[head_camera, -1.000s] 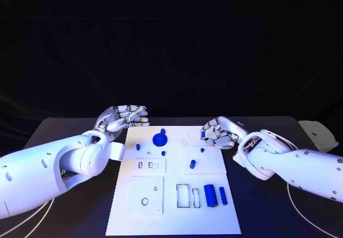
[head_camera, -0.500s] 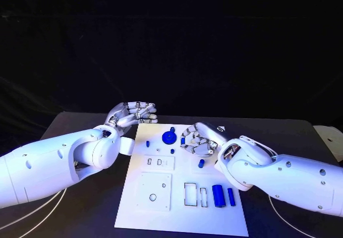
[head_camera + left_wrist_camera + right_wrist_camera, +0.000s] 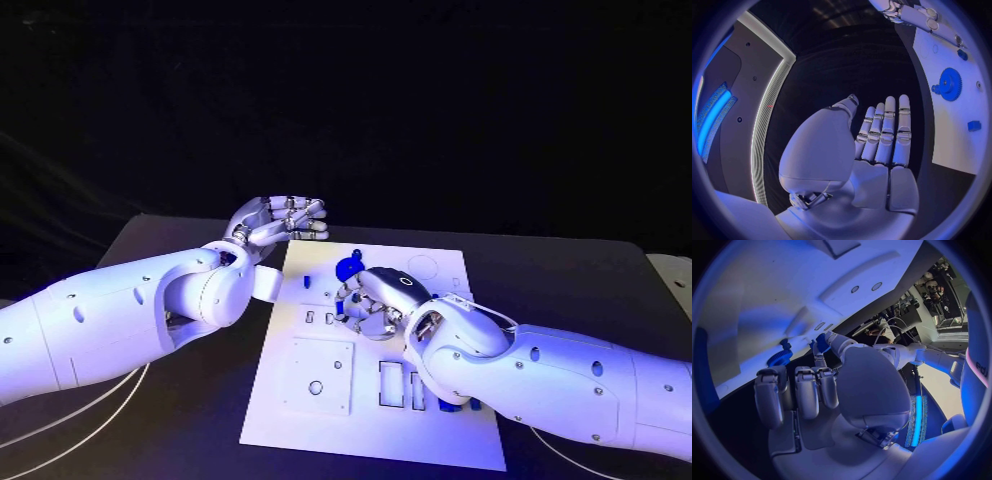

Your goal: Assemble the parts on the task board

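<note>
**Right robot hand carrying a small blue part over the board**

The right robot hand (image 3: 372,305) is hovering over the middle of the board (image 3: 433,268), pinching a small blue part (image 3: 821,343) between thumb and fingertip while its other fingers are curling loosely. The gear (image 3: 346,270) is sitting on the board just beyond those fingers, near the far edge. The left robot hand (image 3: 277,222) is waiting off the board's far left corner above the tabletop (image 3: 577,280), fingers straight and close together, holding nothing.

The step in hand looks like placement: the part is lifted and needs a seat. The next move probably calls for lining the part up over its matching recess and lowering it squarely. Which recess suits it I cannot tell, since the hand is covering that area.
</note>
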`<state>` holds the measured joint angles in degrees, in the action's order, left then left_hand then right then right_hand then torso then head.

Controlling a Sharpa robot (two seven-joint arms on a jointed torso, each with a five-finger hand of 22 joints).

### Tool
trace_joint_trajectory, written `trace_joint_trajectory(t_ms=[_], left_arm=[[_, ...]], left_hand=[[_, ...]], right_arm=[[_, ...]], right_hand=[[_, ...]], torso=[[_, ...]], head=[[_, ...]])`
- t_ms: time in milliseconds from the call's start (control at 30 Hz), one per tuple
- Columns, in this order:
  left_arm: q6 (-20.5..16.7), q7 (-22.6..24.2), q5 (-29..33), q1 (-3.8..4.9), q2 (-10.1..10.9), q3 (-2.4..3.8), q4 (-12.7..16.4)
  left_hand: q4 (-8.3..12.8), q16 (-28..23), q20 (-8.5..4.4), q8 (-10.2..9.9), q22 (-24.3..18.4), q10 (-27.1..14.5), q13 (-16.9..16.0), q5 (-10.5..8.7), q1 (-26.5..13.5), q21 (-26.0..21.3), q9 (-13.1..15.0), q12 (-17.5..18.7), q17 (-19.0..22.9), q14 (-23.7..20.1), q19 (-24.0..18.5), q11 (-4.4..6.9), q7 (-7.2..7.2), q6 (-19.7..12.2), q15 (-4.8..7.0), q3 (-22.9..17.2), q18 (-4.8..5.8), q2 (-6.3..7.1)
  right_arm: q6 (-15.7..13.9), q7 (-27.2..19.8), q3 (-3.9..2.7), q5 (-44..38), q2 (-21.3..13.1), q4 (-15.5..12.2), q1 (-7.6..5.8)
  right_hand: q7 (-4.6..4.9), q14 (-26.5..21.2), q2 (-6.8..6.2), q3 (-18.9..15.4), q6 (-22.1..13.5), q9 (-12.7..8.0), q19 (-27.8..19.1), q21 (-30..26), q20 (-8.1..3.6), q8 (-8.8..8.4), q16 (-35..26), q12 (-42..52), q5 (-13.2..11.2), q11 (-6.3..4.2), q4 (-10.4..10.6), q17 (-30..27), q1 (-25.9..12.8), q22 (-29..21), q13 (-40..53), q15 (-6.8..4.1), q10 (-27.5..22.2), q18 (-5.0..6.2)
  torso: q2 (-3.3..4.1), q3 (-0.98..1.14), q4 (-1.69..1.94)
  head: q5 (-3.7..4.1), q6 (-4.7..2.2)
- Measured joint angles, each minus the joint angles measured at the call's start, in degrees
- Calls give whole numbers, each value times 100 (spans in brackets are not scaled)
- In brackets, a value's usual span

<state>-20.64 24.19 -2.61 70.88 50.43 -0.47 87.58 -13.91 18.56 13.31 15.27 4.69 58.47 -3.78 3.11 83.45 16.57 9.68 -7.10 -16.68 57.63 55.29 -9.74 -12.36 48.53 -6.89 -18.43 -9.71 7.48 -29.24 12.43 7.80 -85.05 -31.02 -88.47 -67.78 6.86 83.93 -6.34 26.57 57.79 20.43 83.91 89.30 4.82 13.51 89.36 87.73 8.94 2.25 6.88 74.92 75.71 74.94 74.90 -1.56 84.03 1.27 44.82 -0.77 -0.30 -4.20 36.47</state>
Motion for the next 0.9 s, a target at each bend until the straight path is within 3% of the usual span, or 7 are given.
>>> trace_joint_trajectory(t_ms=[467,900], left_arm=[[-3,5,0,-1,-11,0,9],[-3,6,0,-1,-10,-1,9]], left_hand=[[0,0,0,0,0,0,0,0,0,-22,5,0,-7,0,0,0,0,0,0,0,0,0],[0,0,0,0,1,0,0,0,0,-22,4,0,-7,0,0,0,0,0,0,0,0,0]], right_arm=[[247,177,10,-388,196,172,127],[324,256,-3,-639,198,190,135]], right_hand=[[4,0,-18,-2,-25,0,0,0,0,1,0,-22,-22,0,-1,-1,-17,-1,5,0,0,0],[-7,0,-54,15,-35,41,0,0,1,5,0,-22,-33,0,17,-1,-115,-2,4,0,0,0]], torso=[[2,7,-10],[-4,3,-5]], head=[[-35,69],[-14,101]])
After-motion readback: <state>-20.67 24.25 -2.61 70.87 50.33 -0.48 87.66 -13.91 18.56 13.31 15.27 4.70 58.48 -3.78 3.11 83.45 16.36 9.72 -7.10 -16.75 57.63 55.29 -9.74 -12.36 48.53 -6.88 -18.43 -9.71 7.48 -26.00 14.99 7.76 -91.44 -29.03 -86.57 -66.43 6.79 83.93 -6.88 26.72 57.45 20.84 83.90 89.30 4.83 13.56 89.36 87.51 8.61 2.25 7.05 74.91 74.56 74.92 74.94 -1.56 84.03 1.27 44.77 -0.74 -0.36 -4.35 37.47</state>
